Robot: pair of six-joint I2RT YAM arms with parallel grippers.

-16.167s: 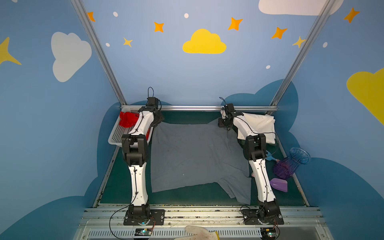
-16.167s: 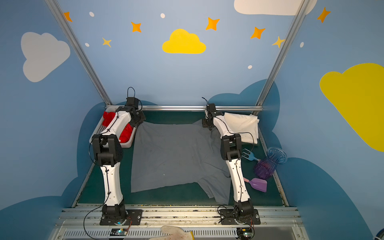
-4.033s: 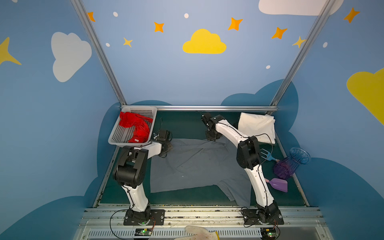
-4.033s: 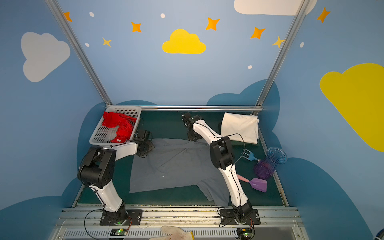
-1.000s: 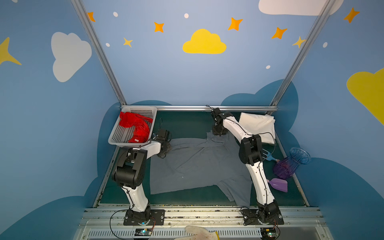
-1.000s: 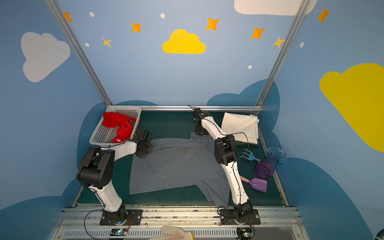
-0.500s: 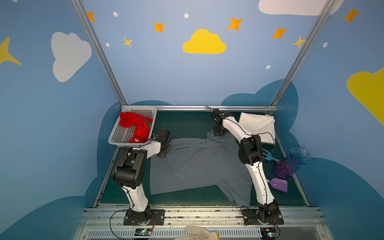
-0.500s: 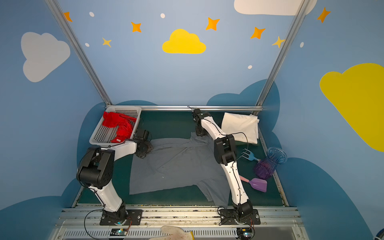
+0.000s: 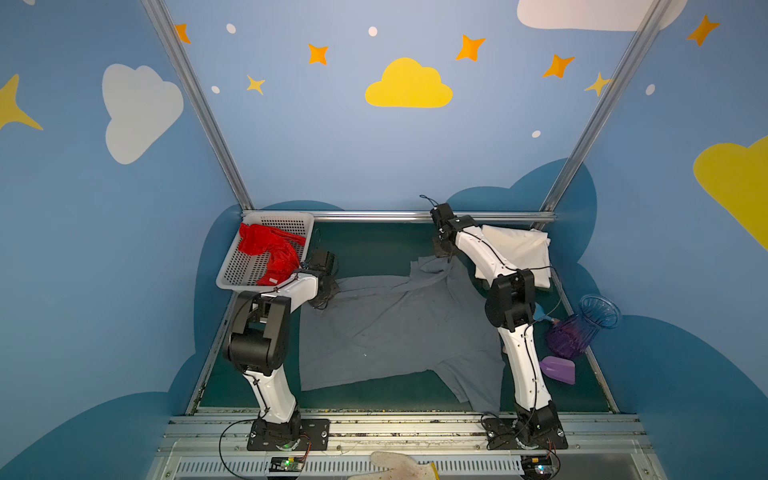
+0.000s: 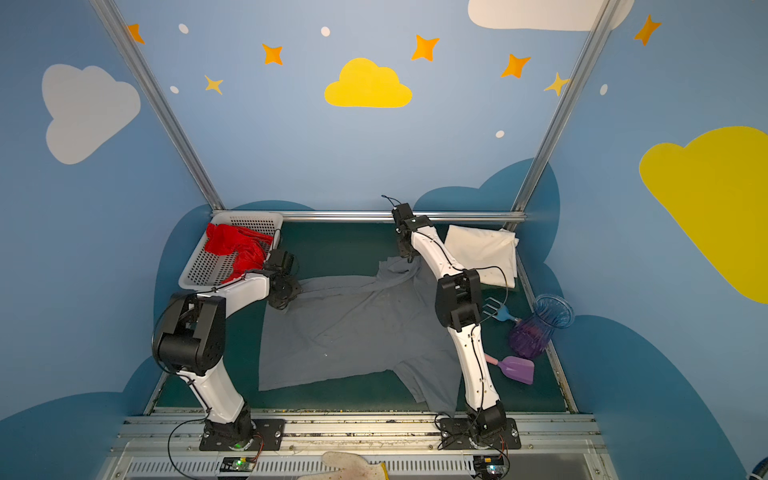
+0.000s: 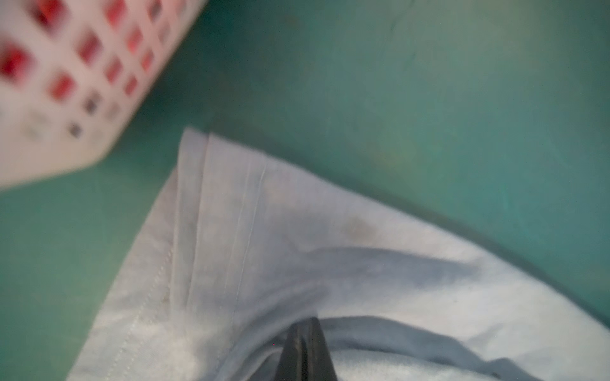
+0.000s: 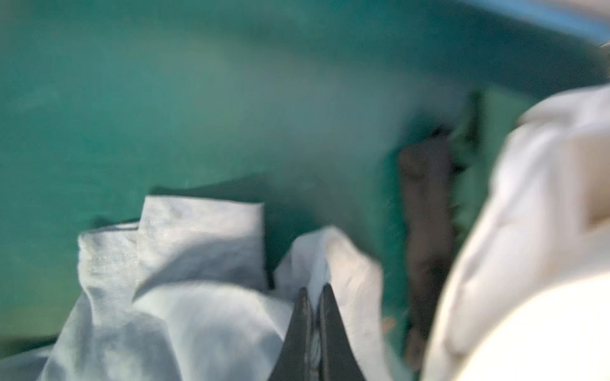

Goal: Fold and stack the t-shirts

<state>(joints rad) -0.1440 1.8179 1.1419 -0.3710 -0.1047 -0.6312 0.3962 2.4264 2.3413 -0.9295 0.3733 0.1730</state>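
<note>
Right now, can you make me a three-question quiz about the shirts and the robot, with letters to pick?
1. Where is the red t-shirt? A) in the white basket B) hanging on the wall C) under the mat
2. How many t-shirts show? A) two B) three C) five
3. The right arm's fingers are A) wide open B) shut on cloth C) holding a spoon

Answers: 1 A, it lies bunched in the basket. 2 B, the red one, the grey t-shirt and the cream t-shirt. 3 B, their tips pinch a fold of the grey t-shirt.
</note>
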